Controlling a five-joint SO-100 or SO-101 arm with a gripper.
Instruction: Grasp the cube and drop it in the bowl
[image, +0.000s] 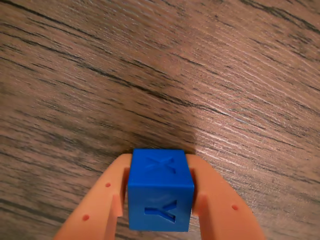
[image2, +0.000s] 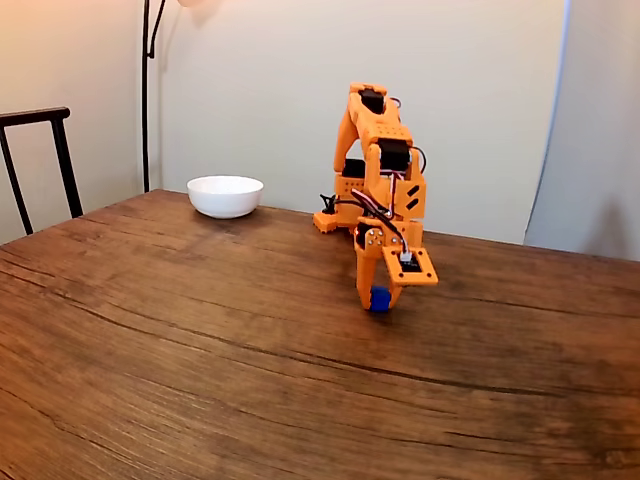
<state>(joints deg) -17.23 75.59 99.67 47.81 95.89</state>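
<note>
Gripper (image: 160, 200): clamped on both sides of the cube (image: 161, 192), low over the table (image2: 200, 350).
Cube: between the fingertips, right of table centre in the fixed view.
Bowl (image2: 225, 195): far left of gripper, well apart.
Next move: lift, then carry far-left.

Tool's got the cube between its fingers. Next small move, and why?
Probably lift straight up a little. In the wrist view the cube sits squarely between the tool's orange fingers, which press on both its sides. In the fixed view it is low at the table, and the bowl stands far off to the left, so clearance should come before swinging over.
</note>
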